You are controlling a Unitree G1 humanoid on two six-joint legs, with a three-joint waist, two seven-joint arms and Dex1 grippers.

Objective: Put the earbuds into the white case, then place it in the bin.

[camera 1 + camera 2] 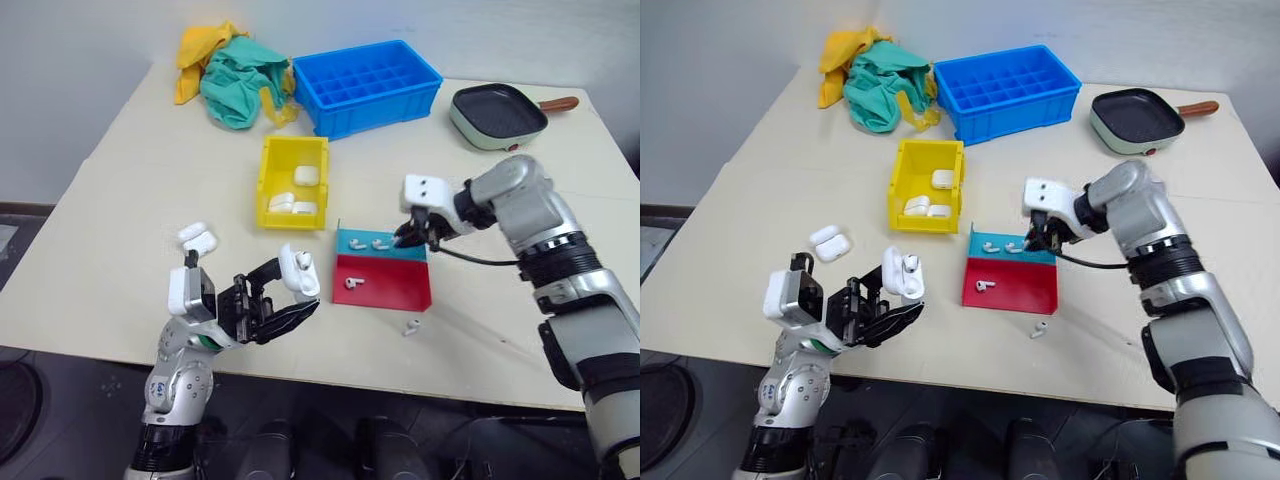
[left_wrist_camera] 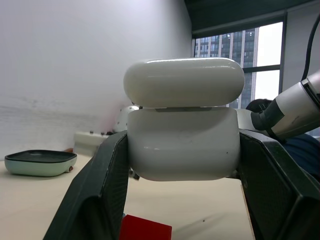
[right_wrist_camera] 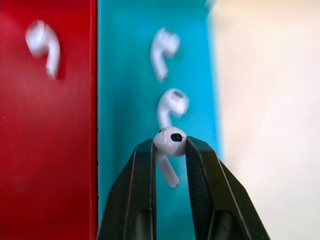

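- Closest to me, low in the left of the head view, my left gripper (image 1: 285, 300) is clamped on the white case (image 1: 299, 271). I judge it is held up off the table with the lid flipped open and the mouth turned toward the other arm, so an earbud can be dropped in.
- Left wrist view confirms the squeeze: both black fingers (image 2: 95, 195) press the flanks of the case body, with the lid hinged up above it.
- Over at centre right, my right gripper (image 1: 412, 236) hangs above the blue half of the red-and-blue tray (image 1: 400, 292).
- Right wrist view gives what the head views cannot: the fingertips are pinched on one of the earbuds (image 3: 169, 142), head between the pads, stem hanging down.
- Two more earbuds (image 3: 171, 106) lie below it on the blue side, one on the red side. Another stray earbud (image 1: 411, 326) sits on the table just past the tray's near edge.
- Head views supply the layout the wrist cameras miss: the bin (image 1: 292, 182), yellow, sits upper centre, well apart from the case, with closed cases already lying inside.
- Two spare cases (image 1: 198, 238) rest on the table just above my left arm.
- Far top: a blue gridded crate (image 1: 366, 85), a heap of cloths (image 1: 233, 70), a small grill pan (image 1: 497, 115).
- My read: the earbud is picked, and the carry across to the open case comes next.
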